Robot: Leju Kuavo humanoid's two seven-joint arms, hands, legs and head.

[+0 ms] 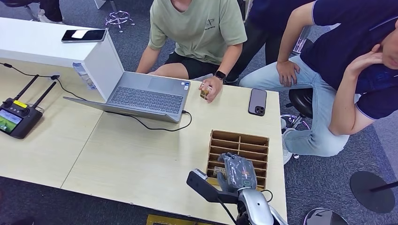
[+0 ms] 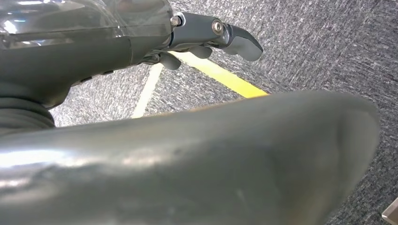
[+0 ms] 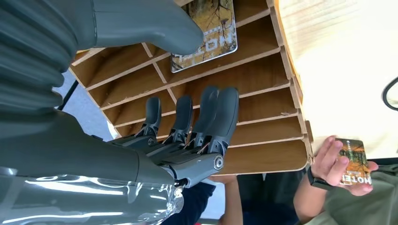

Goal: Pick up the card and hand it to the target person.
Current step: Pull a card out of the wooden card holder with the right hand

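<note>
Open grey laptop (image 1: pixel 145 97) on pale wooden table (image 1: pixel 117 154), black cable trailing from its right side. Black remote controller with two antennas (image 1: pixel 18 117) at table's left edge. Dark smartphone (image 1: pixel 257 101) near far right corner. Second phone (image 1: pixel 83 35) on white box (image 1: pixel 42 44).

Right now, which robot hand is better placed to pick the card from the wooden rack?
The right robot hand: it hovers open over the wooden rack, thumb near the card. The left robot hand hangs over the carpet.
</note>
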